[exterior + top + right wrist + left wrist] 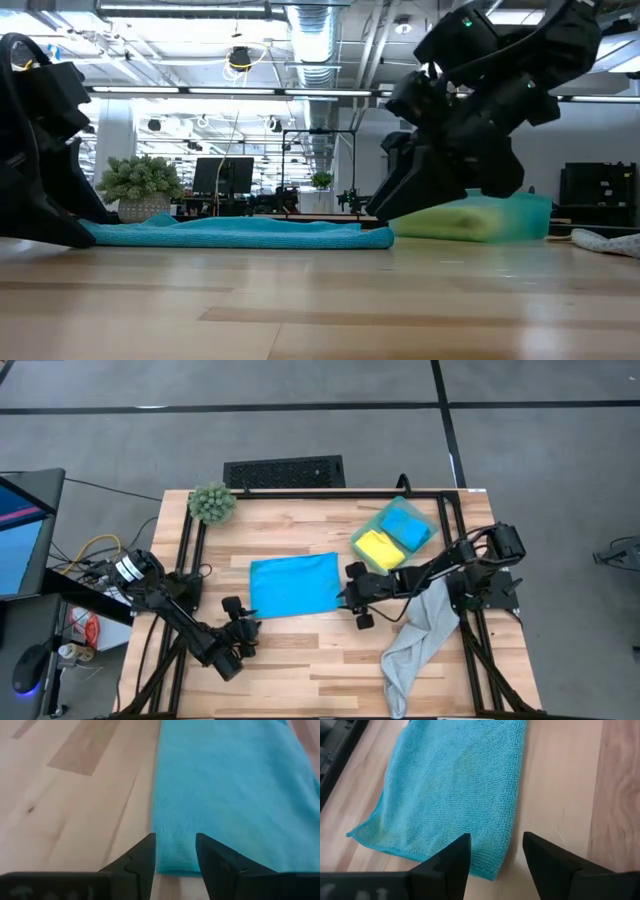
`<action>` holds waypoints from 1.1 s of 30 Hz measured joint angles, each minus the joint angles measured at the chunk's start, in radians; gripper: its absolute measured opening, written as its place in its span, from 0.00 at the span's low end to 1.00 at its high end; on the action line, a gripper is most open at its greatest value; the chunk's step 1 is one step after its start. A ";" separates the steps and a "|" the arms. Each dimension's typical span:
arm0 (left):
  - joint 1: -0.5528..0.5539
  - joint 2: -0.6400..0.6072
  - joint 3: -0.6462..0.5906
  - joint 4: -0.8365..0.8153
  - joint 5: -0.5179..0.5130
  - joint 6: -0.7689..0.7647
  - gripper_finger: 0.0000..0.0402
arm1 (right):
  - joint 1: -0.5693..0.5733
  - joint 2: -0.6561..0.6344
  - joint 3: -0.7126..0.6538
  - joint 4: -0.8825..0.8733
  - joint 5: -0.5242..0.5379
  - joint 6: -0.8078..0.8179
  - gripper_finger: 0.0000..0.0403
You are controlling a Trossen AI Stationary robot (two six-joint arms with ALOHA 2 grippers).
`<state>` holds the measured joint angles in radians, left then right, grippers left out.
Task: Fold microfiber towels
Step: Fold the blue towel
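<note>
Room, high view: grey floor is seen around a light wooden table (300, 660) with a black frame; a monitor edge is cut off at the far left of the frame.
Blue towel, high view: a blue towel (293, 584) is laid flat as a folded rectangle at the centre of the table.
Bin, high view: a translucent green bin (372, 519) is placed at the upper right of centre, holding a yellow towel (380, 547) and a second blue towel (406, 527).
Grey towel, high view: a pale grey towel (418, 642) is draped limp at the lower right, over the table's edge.
Plant, high view: a fuzzy green plant (212, 503) is set at the upper left corner of the table.
Left gripper, high view: the left gripper (242, 609) is positioned just beside the flat towel's lower left corner.
Right gripper, high view: the right gripper (351, 594) is positioned at the flat towel's right edge.
Low view: the flat towel is seen as a thin blue band on the tabletop, with dark arm parts at both sides and the bin behind on the right.
Left wrist view: the fingers (451, 861) are spread apart, nothing gripped; a towel corner lies below them.
Right wrist view: the fingers (141, 857) are parted, released; the towel's folded edge lies in the gap below them.
</note>
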<state>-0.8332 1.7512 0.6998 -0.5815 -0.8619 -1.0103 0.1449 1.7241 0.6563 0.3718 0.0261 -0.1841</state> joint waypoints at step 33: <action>0.004 0.002 0.011 0.003 0.067 -0.071 0.04 | 0.044 0.188 -0.022 0.222 0.032 0.125 0.09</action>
<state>-0.8295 1.7535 0.7104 -0.5787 -0.7953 -1.0813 0.1887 1.9122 0.6346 0.5935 0.0586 -0.0591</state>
